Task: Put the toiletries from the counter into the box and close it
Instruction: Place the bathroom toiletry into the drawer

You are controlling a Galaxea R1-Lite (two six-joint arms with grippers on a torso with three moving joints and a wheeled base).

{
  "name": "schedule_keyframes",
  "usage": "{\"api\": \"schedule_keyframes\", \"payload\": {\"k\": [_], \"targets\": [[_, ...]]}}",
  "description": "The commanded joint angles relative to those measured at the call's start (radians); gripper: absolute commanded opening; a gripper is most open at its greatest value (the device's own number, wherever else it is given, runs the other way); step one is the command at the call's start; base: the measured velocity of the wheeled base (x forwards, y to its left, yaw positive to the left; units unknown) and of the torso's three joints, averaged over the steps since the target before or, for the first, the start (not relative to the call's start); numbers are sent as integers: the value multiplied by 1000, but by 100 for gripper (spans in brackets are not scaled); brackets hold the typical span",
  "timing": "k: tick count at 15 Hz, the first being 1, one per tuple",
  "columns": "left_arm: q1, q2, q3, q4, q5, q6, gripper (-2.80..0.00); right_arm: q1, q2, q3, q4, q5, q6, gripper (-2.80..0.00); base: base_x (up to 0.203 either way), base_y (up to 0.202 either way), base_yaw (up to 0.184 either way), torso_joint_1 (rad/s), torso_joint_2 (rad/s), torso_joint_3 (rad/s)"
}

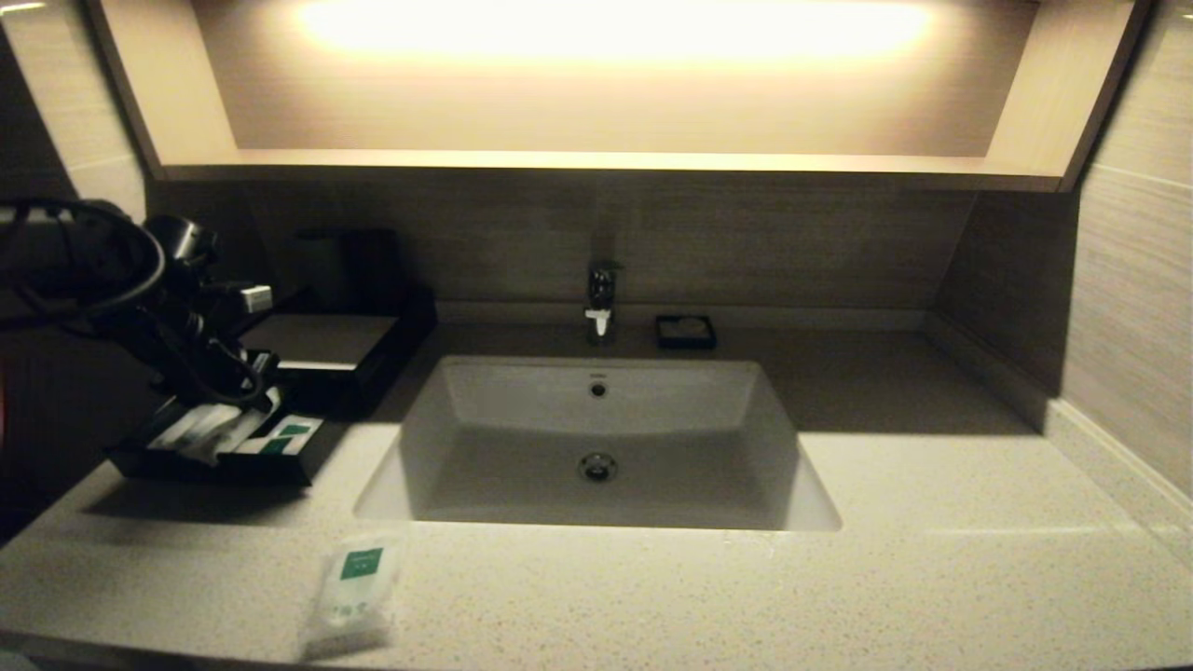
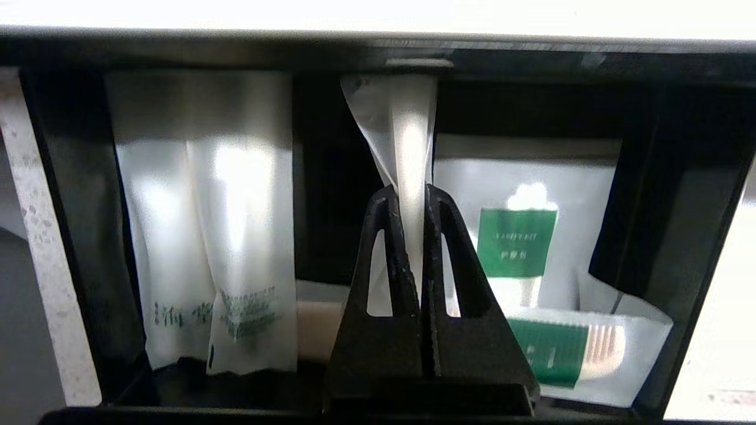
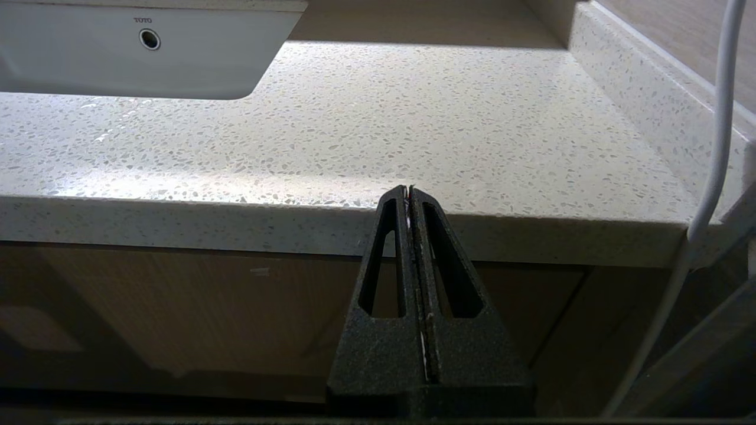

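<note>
Head view: the left gripper [image 1: 244, 396] hangs over the pulled-out black drawer tray [image 1: 140, 458] of the box [image 1: 322, 340], which stands at the far left of the counter [image 1: 932, 559], beside the white sunken sink [image 1: 596, 438]. In the left wrist view the left gripper [image 2: 413, 198] has its two black fingers [image 2: 387, 248] pressed together on the long narrow packet [image 2: 398, 136], a strip of whitish clear plastic pinched flat between them. From the fingertips the packet runs on across the tray to its far wall, so it sits directly in the grip and over the tray's middle. To one side of it, in the tray, lie other whitish packets with faint green print [image 2: 201, 224]; to the other side lie packets with green square labels [image 2: 517, 242], one resting partly on top of another. The small squarish pouch [image 1: 352, 596] lies on the counter near its front edge, ahead of the sink's left corner and well apart from the left gripper and the tray. The right gripper [image 3: 409, 192] shows only in the right wrist view, its fingers closed together on nothing, held low in front of the counter's front edge, at the right end of the counter.
</note>
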Motion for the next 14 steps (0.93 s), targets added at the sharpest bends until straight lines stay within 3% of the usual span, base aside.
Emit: {"api": "schedule_keyframes", "payload": {"k": [1, 5, 14], "targets": [[-1, 5, -3, 3, -2, 1, -280, 0, 1, 2, 0, 1, 0, -280, 0, 0, 0, 0, 0, 0], [-1, 8, -3, -34, 1, -28, -280, 0, -1, 2, 0, 1, 0, -280, 0, 0, 0, 0, 0, 0], [0, 25, -3, -68, 4, -25, -280, 0, -1, 2, 0, 1, 0, -280, 0, 0, 0, 0, 0, 0]]}}
